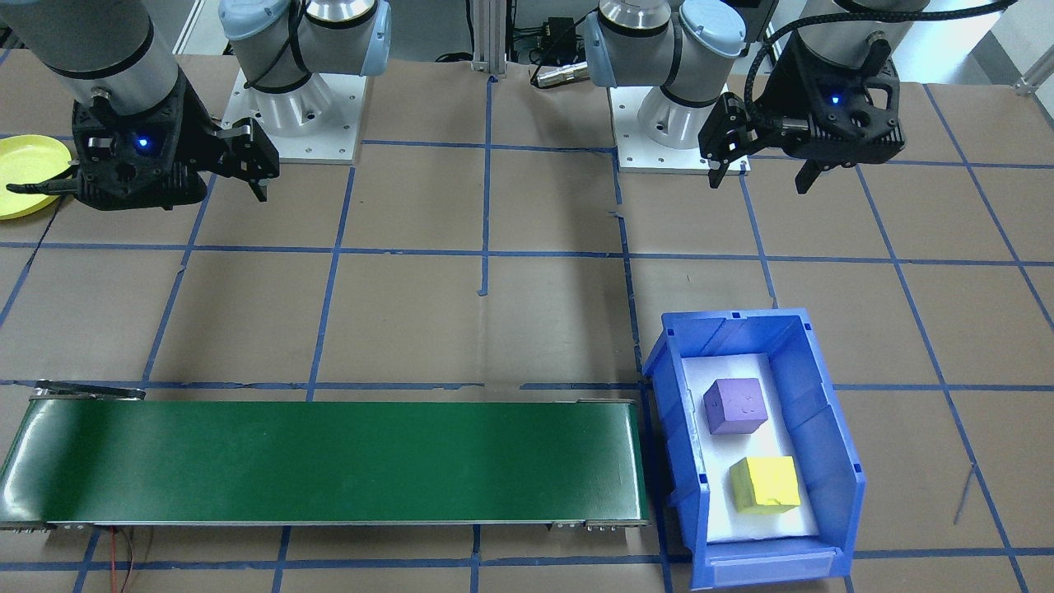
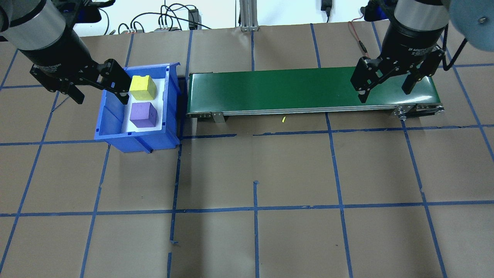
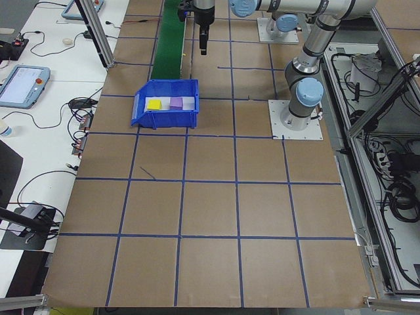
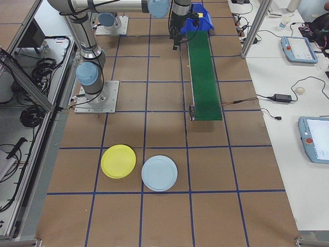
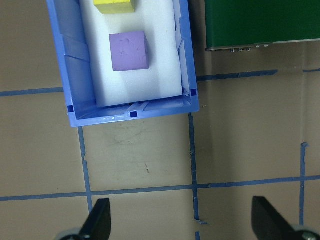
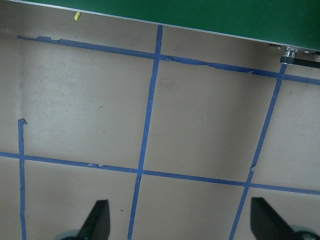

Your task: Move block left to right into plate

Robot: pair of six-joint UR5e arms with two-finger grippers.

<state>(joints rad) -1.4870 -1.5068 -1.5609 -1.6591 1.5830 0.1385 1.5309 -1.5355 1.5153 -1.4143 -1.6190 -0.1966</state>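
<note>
Brown tabletop's plate [image 4: 119, 161] shows whole only from exterior right; both grippers gape empty.

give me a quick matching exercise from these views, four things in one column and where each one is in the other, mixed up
Things:
1. purple block
2. yellow plate
3. left claw
4. right claw

Places:
A. above the green conveyor belt's end
B. on the table beside a pale blue plate
C. on white foam inside the blue bin, next to the yellow block
D. open, high above the table, holding nothing

Pairs: 1-C, 2-B, 3-D, 4-A
</note>
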